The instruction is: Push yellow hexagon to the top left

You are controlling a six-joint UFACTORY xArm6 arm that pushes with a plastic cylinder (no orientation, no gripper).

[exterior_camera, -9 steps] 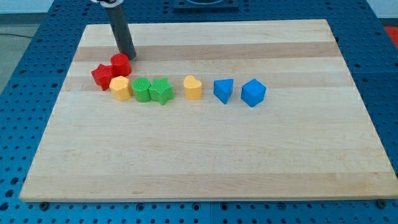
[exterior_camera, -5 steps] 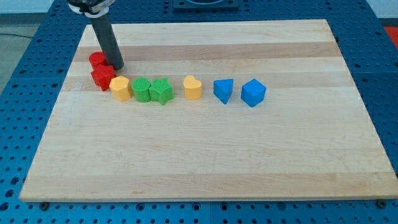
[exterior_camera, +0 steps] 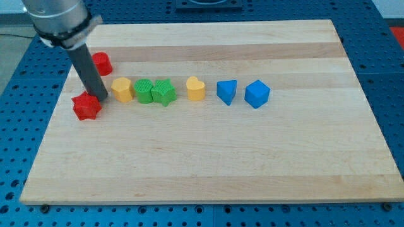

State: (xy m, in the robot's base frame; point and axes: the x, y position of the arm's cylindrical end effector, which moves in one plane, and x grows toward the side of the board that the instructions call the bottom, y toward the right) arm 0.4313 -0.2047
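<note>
Yellow hexagon point(exterior_camera: 122, 89) sits upright in the desk's point(exterior_camera: 208, 157) upper-left part, compact with no clear long axis, the red cylinder above-left of it toward the top-left corner; at the view's left a red star point(exterior_camera: 86, 106) lies near the left edge, shoved down-left since earlier; my tip point(exterior_camera: 102, 99) touches its right side, left of the hexagon; the tool is a plain rod, holding nothing; the red cylinder point(exterior_camera: 101, 63) has been left above; rightward come green blocks point(exterior_camera: 154, 91), a yellow heart point(exterior_camera: 196, 89) and two blue blocks point(exterior_camera: 243, 93).
</note>
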